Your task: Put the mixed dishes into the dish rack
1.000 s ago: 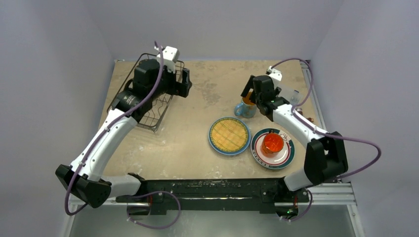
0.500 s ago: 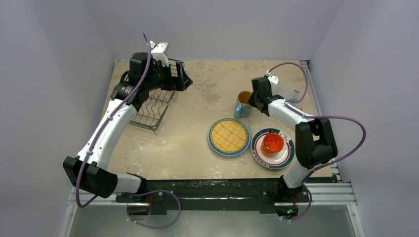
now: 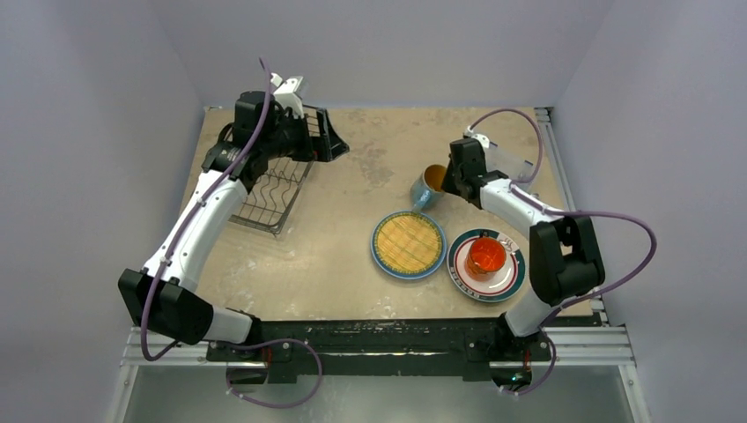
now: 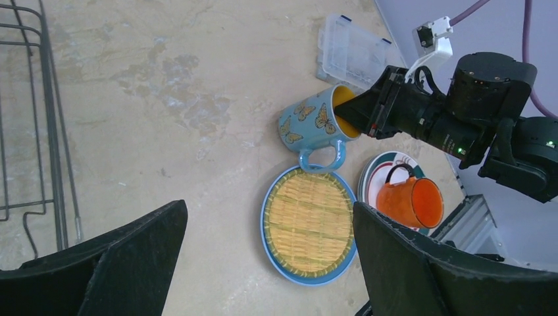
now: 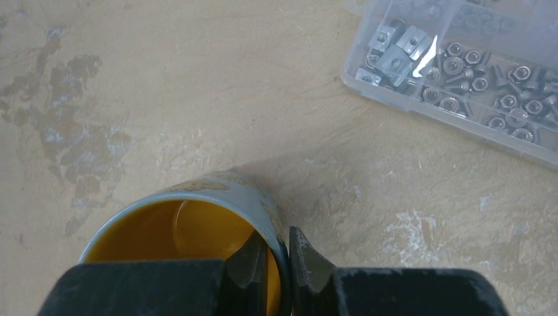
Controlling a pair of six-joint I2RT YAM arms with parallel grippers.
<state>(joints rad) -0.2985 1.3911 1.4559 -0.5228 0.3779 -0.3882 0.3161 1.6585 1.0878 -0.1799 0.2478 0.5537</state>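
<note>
One blue mug, rim inside right gripper

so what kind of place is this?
Probably a lab test cell, not a kitchen: plain lavender walls around a mottled beige tabletop, arms on an aluminium rail, clear plastic box of nuts.

Robot lab cell: plain lilac walls, silver alu extrusion frame. Clear plastic box w/ nuts & bolts on beige counter.
</note>
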